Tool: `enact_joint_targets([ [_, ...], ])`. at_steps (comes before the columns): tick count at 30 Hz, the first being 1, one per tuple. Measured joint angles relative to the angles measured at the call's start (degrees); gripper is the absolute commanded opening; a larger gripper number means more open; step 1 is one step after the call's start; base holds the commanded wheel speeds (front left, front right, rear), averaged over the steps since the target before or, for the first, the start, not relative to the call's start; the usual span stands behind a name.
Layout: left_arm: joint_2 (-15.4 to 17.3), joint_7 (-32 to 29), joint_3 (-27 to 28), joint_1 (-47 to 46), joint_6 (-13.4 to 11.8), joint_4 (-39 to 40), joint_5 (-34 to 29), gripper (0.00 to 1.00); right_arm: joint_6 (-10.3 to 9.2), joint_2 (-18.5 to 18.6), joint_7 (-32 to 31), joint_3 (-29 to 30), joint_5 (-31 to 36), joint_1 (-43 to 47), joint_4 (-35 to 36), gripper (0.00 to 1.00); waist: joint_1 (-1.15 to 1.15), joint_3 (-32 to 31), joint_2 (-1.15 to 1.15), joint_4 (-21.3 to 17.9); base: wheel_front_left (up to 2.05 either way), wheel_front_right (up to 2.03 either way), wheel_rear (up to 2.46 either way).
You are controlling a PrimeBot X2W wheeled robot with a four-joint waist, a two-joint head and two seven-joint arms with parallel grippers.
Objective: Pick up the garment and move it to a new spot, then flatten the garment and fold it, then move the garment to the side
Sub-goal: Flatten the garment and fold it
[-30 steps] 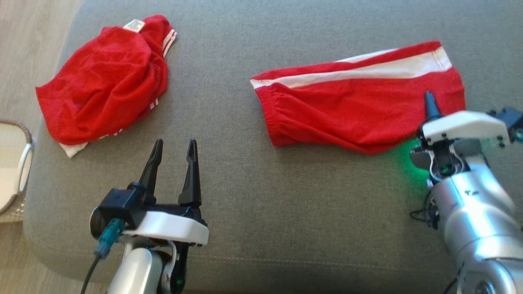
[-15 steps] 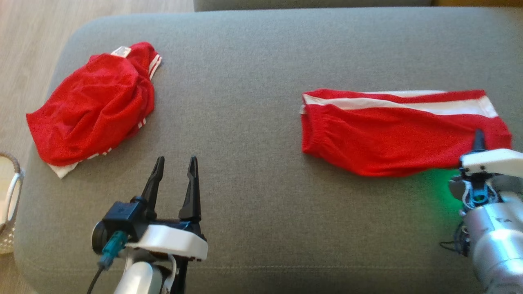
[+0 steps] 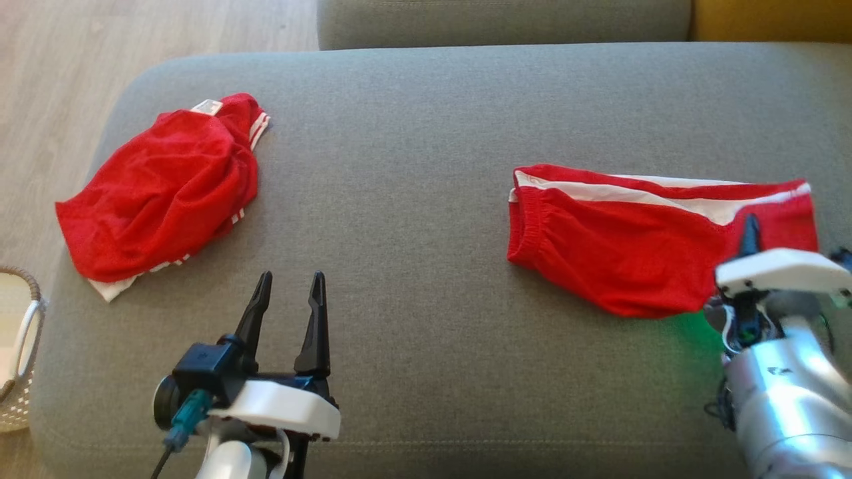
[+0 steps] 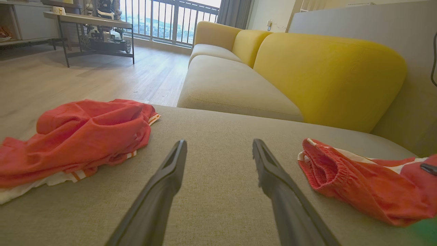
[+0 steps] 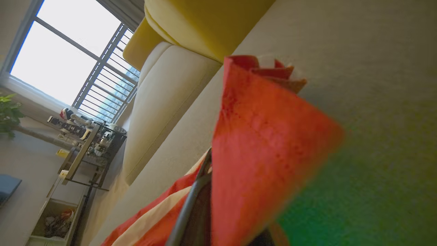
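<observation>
Head view, right fingers (image 3: 751,234) clamped on red shorts (image 3: 619,259), cloth end now raised; left fingers (image 3: 315,319) spread apart as before

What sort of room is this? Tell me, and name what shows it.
Most likely a home living room: a yellow sofa behind the grey cushioned seat, a wood floor, and a railed balcony window.
</observation>
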State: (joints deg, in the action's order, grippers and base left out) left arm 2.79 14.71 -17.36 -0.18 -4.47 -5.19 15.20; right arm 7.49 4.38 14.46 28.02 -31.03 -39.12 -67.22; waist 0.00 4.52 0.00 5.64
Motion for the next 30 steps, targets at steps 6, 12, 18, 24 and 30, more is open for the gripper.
enact_joint_targets([
  [6, 0.0, 0.0, 0.1, 0.2, 0.1, 0.1, 0.0, 1.0, 0.0, -0.6, 0.0, -7.8, 1.8, 0.0, 5.1, 0.0, 0.0, -0.5, 0.0, 1.1, 0.0, 0.0, 0.0],
  [12, 0.0, 0.0, 0.0, 0.7, 0.8, -0.1, -0.6, 1.0, 0.0, -0.8, 0.0, -26.7, -9.6, 3.9, 10.0, 0.0, 0.0, -1.2, 0.0, 1.9, 0.0, 0.0, 0.0],
  [18, 0.0, 0.0, 0.1, 1.2, 0.8, -0.3, -0.6, 1.0, 0.0, -0.8, 0.0, -38.0, -15.7, 9.3, 14.9, 0.0, 0.0, -1.2, 0.0, 2.8, 0.0, 0.0, 0.0],
  [24, 0.0, 0.0, 0.1, 1.2, 0.8, -0.5, -0.6, 1.0, 0.0, -0.8, 0.0, -40.3, -16.0, 9.4, 15.6, 0.0, 0.0, -1.0, 0.0, 3.6, 0.0, 0.0, 0.0],
  [30, 0.0, 0.0, 0.0, 1.2, 0.8, -0.7, -0.6, 1.0, 0.0, -0.8, 0.0, -43.8, -15.8, 9.3, 12.2, 0.38, 0.0, -0.6, 0.0, 4.0, 0.0, 0.0, 0.0],
])
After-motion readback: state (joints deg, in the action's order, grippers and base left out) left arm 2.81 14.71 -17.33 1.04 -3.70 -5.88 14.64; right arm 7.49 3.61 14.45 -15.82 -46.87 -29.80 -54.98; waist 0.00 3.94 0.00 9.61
